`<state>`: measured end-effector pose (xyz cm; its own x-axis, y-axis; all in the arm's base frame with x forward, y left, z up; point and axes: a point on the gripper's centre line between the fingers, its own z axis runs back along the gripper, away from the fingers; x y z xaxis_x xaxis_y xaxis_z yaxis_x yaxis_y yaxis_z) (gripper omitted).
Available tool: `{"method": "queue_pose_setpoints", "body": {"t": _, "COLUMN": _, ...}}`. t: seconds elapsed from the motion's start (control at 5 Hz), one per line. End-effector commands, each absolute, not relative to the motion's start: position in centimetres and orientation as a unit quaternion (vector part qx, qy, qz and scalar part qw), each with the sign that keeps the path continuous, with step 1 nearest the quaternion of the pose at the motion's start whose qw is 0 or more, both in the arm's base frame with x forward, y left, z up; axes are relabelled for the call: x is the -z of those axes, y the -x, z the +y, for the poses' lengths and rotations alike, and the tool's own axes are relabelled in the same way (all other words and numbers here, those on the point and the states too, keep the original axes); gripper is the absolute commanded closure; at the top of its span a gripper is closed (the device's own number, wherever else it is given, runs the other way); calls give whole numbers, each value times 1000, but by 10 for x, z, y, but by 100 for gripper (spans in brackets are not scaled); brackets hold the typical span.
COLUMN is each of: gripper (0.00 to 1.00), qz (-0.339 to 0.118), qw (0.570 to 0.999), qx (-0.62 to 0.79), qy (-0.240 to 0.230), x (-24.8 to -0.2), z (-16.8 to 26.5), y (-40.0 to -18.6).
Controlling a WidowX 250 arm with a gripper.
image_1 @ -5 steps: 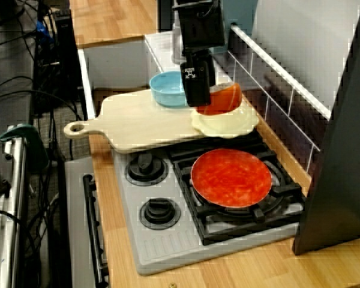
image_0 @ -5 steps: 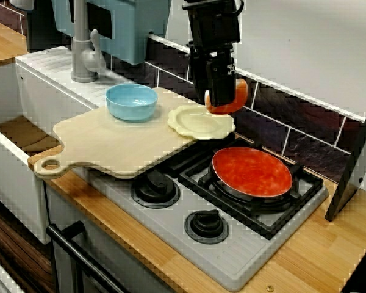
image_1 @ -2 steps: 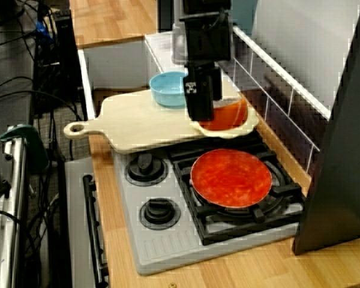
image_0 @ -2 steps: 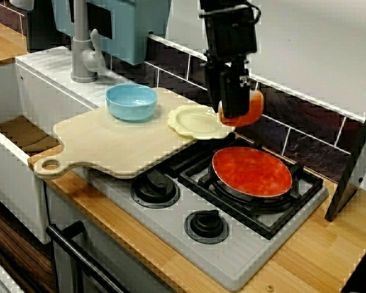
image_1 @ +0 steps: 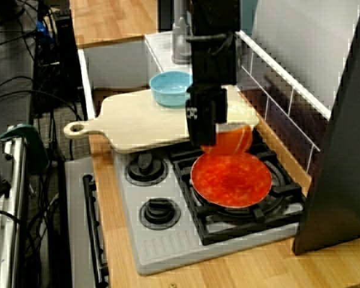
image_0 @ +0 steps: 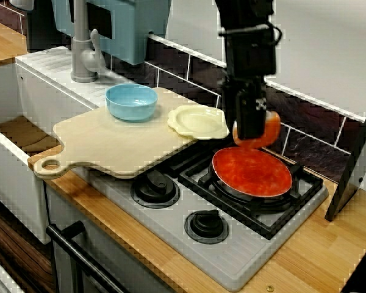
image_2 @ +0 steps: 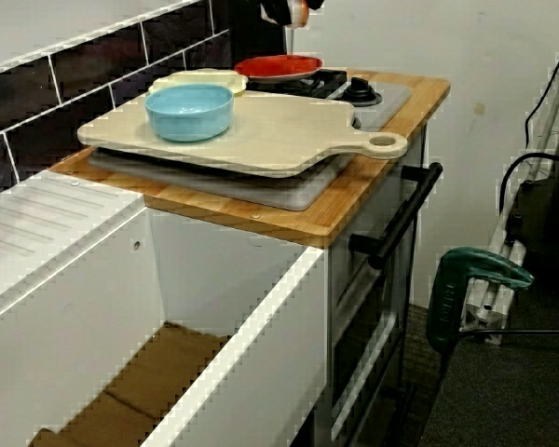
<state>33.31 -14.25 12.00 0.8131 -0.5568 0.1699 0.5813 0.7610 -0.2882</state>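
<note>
My hand (image_0: 250,135) is clamped on a tilted orange cup (image_0: 269,127), right of centre in the front view and low over the red pan's (image_0: 253,174) far rim. The yellow plate (image_0: 198,121) sits left of it, on the cutting board (image_0: 110,146).

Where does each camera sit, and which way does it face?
Front view: high before the counter, facing the tiled wall; gripper holds an orange object above the red pan.
Stove-end view: high, looking along the counter toward the sink; same gripper shows.
Sink-end view: above counter height, looking toward the stove; only the gripper's tip at the top edge.
All share the blue bowl and cutting board.
</note>
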Motion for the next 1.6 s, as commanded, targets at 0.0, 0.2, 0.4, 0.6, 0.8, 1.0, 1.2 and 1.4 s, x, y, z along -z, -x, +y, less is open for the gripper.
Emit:
{"method": "queue_pose_setpoints", "body": {"t": 0.0, "gripper": 100, "qz": -45, "qw": 930, "qx": 329, "qy": 157, "x": -121, "z": -163, "y": -324}}
{"method": "queue_pose_setpoints", "body": {"t": 0.2, "gripper": 100, "qz": -39, "qw": 931, "qx": 327, "qy": 156, "x": -113, "z": -166, "y": -325}}
{"method": "queue_pose_setpoints", "body": {"t": 0.4, "gripper": 100, "qz": -34, "qw": 933, "qx": 323, "qy": 153, "x": -106, "z": -166, "y": -330}}
{"method": "queue_pose_setpoints", "body": {"t": 0.6, "gripper": 100, "qz": -32, "qw": 936, "qx": 316, "qy": 154, "x": -102, "z": -164, "y": -336}}
{"method": "queue_pose_setpoints", "body": {"t": 0.8, "gripper": 100, "qz": -27, "qw": 937, "qx": 311, "qy": 155, "x": -102, "z": -162, "y": -342}}
{"method": "queue_pose_setpoints", "body": {"t": 1.0, "gripper": 100, "qz": -22, "qw": 940, "qx": 304, "qy": 153, "x": -103, "z": -157, "y": -348}}
{"method": "queue_pose_setpoints", "body": {"t": 1.2, "gripper": 0, "qz": -16, "qw": 939, "qx": 308, "qy": 153, "x": -105, "z": -150, "y": -352}}
{"method": "queue_pose_setpoints", "body": {"t": 1.4, "gripper": 0, "qz": -12, "qw": 938, "qx": 311, "qy": 155, "x": -111, "z": -145, "y": -349}}
